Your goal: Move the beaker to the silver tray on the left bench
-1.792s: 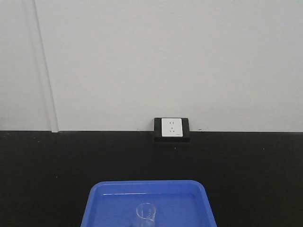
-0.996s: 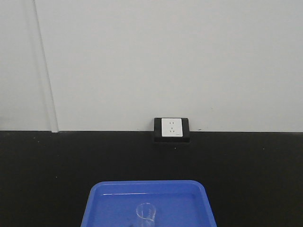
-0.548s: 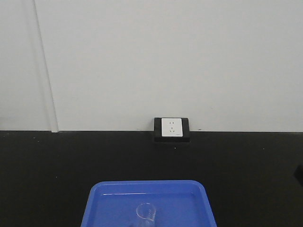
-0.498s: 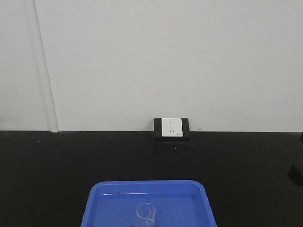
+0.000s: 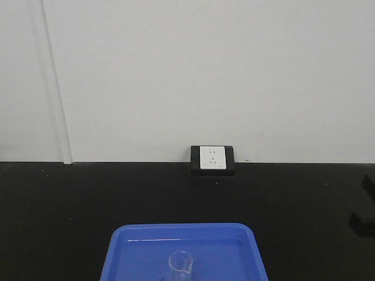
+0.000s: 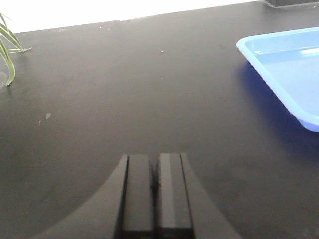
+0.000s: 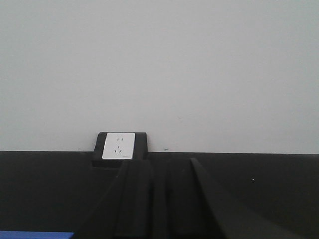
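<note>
New at the right edge of the front view: a black arm part (image 5: 363,219), only a sliver half a second ago and absent a second ago, now reaching further in over the bench (image 5: 58,199). Probably belongs to the right arm, judging by the side. Nothing else different: beaker (image 5: 181,263) upright in the blue tray (image 5: 181,226), same spot as before, untouched.

Reads as the start of the reach, with no grasp made and the whole carry left to do. No sign of the silver tray or the left bench in any view, so expect a turn or a drive of the base after the pick.

Left fingers (image 6: 137,194) pressed together with only a thin dark seam between them, holding nothing, low over bare bench. Blue tray corner ahead and to the right of them; beaker further right, outside that view. Thin green plant leaves (image 6: 7,55) far ahead and to the left.

Right fingers (image 7: 137,199) black against black bench; cannot tell whether closed or slightly parted. Nothing visible between them. Pointed level at the white wall (image 7: 199,74), with the socket (image 7: 118,146) ahead and slightly left, and a sliver of blue tray below and to the left; beaker below that view.

No brand, label or legible writing anywhere. Socket face plain white with pin holes only; no graduation marks discernible on the beaker.
</note>
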Tool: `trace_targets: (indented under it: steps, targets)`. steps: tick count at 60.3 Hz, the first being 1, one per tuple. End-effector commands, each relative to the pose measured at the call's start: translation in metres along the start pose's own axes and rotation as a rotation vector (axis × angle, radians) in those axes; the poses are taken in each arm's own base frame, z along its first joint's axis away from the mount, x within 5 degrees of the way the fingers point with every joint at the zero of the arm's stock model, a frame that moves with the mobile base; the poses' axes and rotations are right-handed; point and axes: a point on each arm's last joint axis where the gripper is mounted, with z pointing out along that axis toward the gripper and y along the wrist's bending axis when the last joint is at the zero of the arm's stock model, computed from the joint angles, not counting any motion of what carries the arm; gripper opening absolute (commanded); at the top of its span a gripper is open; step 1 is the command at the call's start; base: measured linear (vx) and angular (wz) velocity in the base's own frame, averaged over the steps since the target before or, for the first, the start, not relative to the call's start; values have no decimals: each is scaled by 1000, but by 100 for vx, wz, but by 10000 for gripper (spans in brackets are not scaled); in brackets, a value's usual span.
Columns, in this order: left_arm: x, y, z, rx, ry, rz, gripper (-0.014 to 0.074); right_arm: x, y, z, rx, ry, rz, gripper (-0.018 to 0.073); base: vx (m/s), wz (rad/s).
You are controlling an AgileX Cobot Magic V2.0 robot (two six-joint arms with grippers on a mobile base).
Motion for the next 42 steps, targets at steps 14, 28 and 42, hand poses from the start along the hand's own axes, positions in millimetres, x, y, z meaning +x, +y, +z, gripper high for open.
trace_targets:
  steps: [14,28,42]
  targets:
    - [-1,-1,2,6,-64,-3,1,-20,1,1,-6,-115,-1,728,0,0]
    - [-1,-1,2,6,-64,-3,1,-10,12,14,-74,-93,43,701,0,0]
    - [-1,-1,2,6,-64,-3,1,51,61,55,-327,94,-125,632,0,0]
